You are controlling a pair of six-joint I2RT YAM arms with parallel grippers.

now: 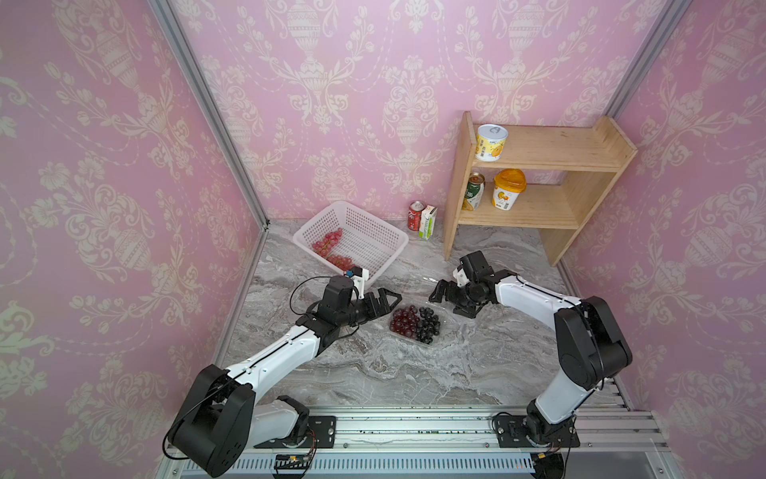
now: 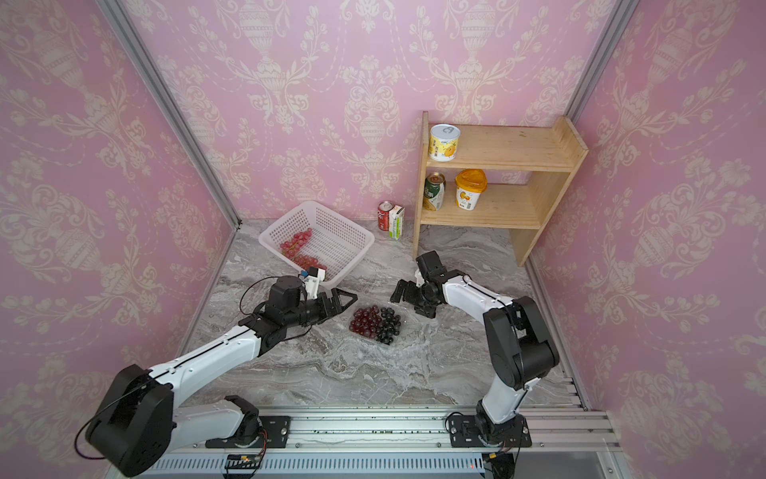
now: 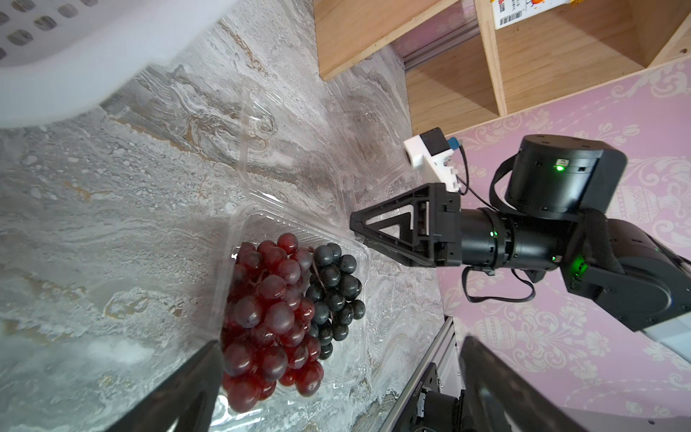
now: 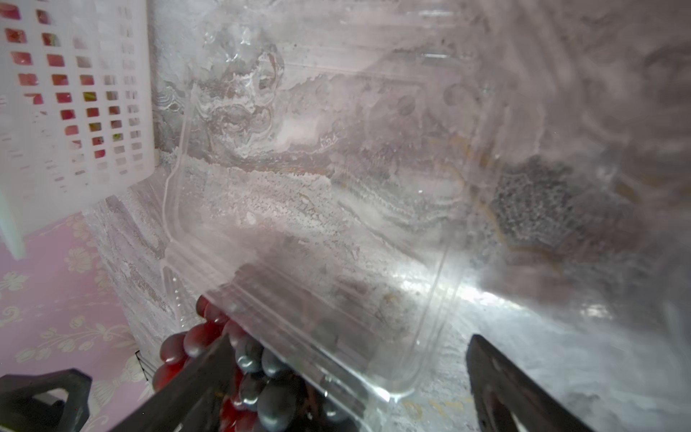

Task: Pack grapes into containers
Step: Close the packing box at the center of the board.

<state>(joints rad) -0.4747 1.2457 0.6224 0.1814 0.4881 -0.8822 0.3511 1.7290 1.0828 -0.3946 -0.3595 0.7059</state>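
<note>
Box (image 1: 442, 320) of clear plastic sits mid bench, lid open, w/ a dark red bunch (image 1: 404, 319) & a black bunch (image 1: 429, 326) side by side in it. Your L claw (image 1: 391, 305) is wide open, holding nothing, just beside the box's left side. Your R claw (image 1: 449, 302) is wide open too, empty, by the box's far right corner. Further back, pink grapes (image 1: 327, 242) lie in the white basket (image 1: 375, 230) near the far left corner.
</note>
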